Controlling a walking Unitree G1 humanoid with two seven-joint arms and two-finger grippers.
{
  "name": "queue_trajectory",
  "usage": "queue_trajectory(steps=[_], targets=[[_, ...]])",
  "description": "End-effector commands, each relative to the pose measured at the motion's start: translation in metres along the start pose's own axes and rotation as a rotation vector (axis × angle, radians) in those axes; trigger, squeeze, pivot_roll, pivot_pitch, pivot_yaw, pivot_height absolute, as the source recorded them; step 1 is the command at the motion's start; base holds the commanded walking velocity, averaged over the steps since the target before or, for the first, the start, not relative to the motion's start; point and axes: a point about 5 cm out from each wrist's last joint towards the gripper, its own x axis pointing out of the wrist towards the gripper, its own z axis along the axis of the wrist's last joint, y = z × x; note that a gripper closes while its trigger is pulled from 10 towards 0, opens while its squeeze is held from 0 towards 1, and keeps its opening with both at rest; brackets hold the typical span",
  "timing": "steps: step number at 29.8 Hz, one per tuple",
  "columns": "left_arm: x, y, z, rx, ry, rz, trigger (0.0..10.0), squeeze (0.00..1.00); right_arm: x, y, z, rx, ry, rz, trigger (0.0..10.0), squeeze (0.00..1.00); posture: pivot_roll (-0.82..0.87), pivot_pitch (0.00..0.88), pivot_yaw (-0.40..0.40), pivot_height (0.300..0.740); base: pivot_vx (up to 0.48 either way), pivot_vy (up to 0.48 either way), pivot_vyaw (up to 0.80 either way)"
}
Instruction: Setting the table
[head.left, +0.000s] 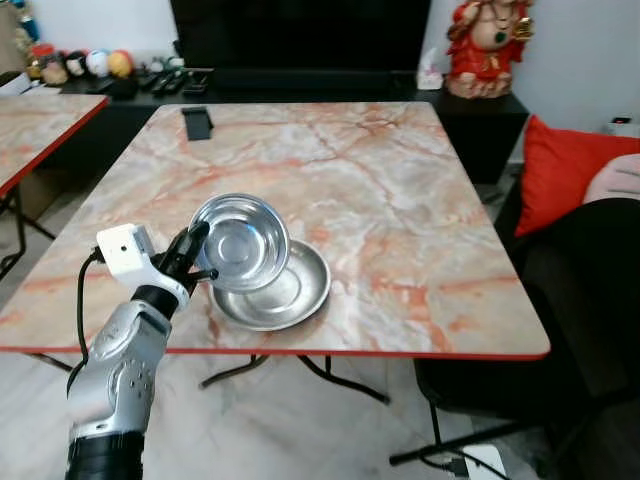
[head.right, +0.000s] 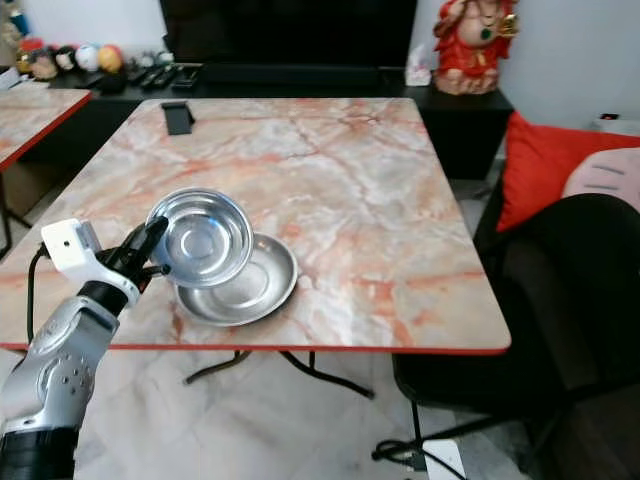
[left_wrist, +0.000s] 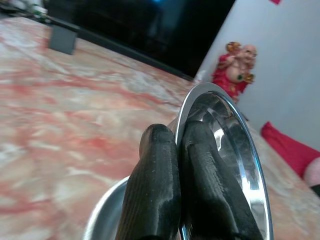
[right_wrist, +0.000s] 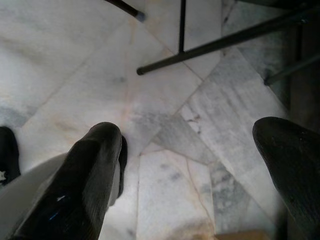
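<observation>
While the left gripper (head.left: 196, 252) pinches the steel bowl's (head.left: 240, 242) rim, tilted above the steel plate (head.left: 280, 295) near the tabletop's (head.left: 400, 200) front edge, the right gripper's (right_wrist: 195, 165) jaws hang spread over the floor (right_wrist: 75, 60).

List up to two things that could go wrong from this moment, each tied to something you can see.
1. The left pincer pinches only the rim of the tilted bowl, so it could slip and clatter onto the plate.
2. The plate lies near the table edge; a knock from the bowl might push it off.
</observation>
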Motion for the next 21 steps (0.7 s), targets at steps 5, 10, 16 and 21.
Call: queue_trajectory(steps=[5,10,16,21], targets=[[0.000,-0.001,0.005,0.004,-0.015,-0.012,10.0,0.00,0.000,0.000,0.001,-0.009,-0.001,0.003,10.0,0.00,-0.04,0.000,0.003,0.732,0.272,0.000,0.00],[0.002,-0.003,0.005,-0.001,-0.013,-0.022,10.0,0.00,0.000,0.000,0.002,-0.011,-0.001,0.003,10.0,0.00,-0.04,0.000,0.003,0.732,0.287,0.000,0.00],[0.002,-0.009,0.001,-0.011,0.007,-0.059,10.0,0.00,0.000,-0.001,0.002,-0.010,-0.002,0.001,10.0,0.00,-0.05,0.000,0.007,0.732,0.194,0.000,0.00],[-0.002,-0.020,-0.005,-0.018,0.068,-0.160,10.0,0.00,0.000,-0.001,0.002,-0.012,-0.001,0.001,10.0,0.00,-0.04,0.000,0.005,0.732,0.000,0.000,0.00]])
